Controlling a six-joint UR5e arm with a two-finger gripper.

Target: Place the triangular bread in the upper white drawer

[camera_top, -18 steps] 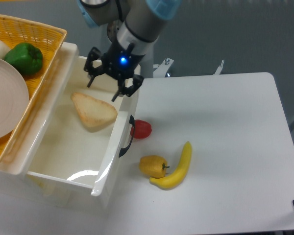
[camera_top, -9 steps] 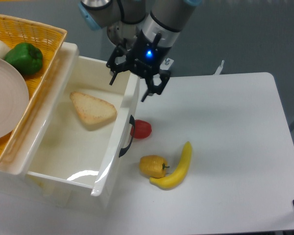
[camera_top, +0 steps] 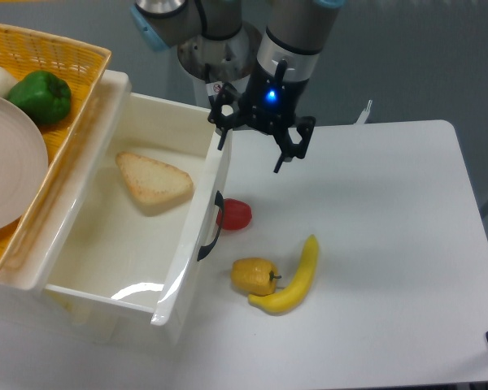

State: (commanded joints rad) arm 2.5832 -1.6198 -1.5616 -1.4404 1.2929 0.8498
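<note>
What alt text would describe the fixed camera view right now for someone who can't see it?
The triangular bread lies flat inside the open upper white drawer, while the gripper hangs empty and open above the table just right of the drawer. A small red item, yellow pepper and banana sit on the table.

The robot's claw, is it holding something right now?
No. The gripper is open and empty above the table, and the triangular bread lies loose inside the upper white drawer.

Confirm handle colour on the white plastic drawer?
Black, on the glossy white plastic drawer front; the curved handle shows clearly in the fixed camera view.
</note>
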